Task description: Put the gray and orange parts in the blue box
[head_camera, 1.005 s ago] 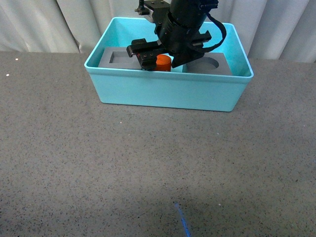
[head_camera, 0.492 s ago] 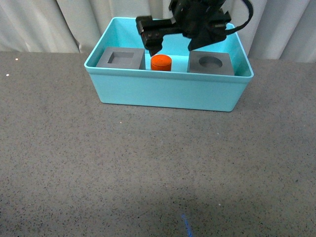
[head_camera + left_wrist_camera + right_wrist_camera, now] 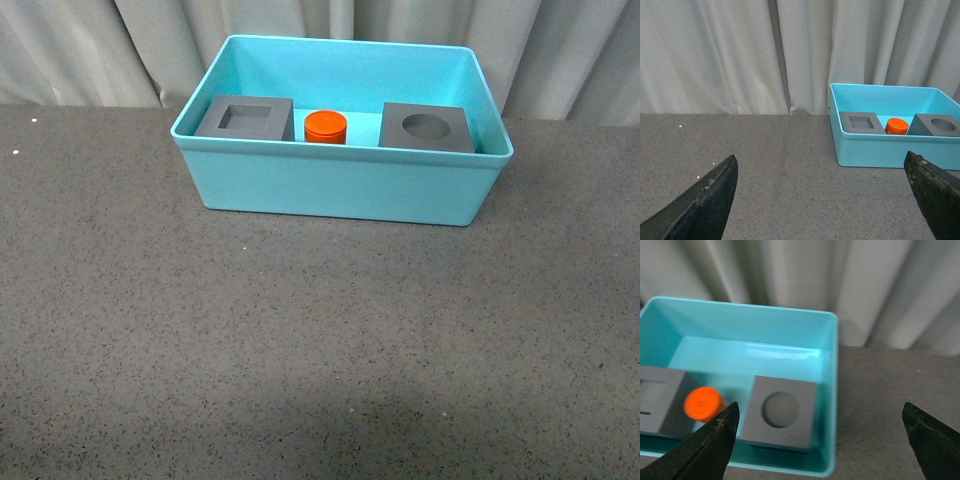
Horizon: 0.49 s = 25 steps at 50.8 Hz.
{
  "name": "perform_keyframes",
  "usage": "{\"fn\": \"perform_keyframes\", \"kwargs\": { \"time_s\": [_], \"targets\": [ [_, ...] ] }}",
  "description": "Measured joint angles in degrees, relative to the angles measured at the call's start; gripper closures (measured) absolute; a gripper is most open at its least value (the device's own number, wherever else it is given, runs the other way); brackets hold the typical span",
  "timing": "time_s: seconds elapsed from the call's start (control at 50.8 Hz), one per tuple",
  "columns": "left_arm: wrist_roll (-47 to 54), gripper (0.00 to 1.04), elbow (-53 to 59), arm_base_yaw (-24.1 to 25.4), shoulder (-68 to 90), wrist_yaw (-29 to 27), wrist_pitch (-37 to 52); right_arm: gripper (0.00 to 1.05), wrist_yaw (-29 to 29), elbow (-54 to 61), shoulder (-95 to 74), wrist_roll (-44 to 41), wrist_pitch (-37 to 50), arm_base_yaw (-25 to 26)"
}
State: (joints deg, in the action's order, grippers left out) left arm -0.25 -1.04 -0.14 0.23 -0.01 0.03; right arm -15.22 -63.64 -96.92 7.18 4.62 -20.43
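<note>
The turquoise blue box [image 3: 340, 190] stands at the back of the table. Inside it, in a row, are the gray cube with a square recess [image 3: 246, 118], the orange cylinder [image 3: 326, 127] and the gray cube with a round recess [image 3: 427, 127]. No arm shows in the front view. My left gripper [image 3: 822, 197] is open and empty, high over the table, well away from the box [image 3: 880, 152]. My right gripper [image 3: 822, 437] is open and empty, above the box's right end [image 3: 832, 390], over the round-recess cube [image 3: 782, 412] and the orange cylinder [image 3: 702, 403].
Pale curtains [image 3: 90, 50] hang right behind the box. The speckled dark gray tabletop [image 3: 300, 350] stretches in front of the box.
The right arm, which was over the orange cylinder in the box, has lifted up and out of the front view. All three parts stay in the box.
</note>
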Motion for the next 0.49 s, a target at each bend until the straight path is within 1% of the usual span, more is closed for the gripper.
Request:
{"fn": "perform_keyframes", "kwargs": {
  "time_s": [0.098,0.138,0.335,0.394,0.492],
  "targets": [
    [-0.02,0.07,0.00,0.00,0.00,0.00,0.00,0.10,-3.76,7.69,6.32,0.20,3.43,0.68],
    [-0.02,0.07,0.00,0.00,0.00,0.00,0.00,0.10,-6.40,11.89,9.97,0.13,5.03,0.79],
    [-0.02,0.07,0.00,0.00,0.00,0.00,0.00,0.10,-13.40,24.87,21.62,-0.46,5.92,0.02],
    [0.00,0.07,0.00,0.00,0.00,0.00,0.00,0.10,-16.61,28.48,25.07,-1.81,8.35,-0.57],
    [0.00,0.07,0.00,0.00,0.00,0.00,0.00,0.10,-19.39,32.44,30.29,-3.52,13.84,-0.72]
  ]
}}
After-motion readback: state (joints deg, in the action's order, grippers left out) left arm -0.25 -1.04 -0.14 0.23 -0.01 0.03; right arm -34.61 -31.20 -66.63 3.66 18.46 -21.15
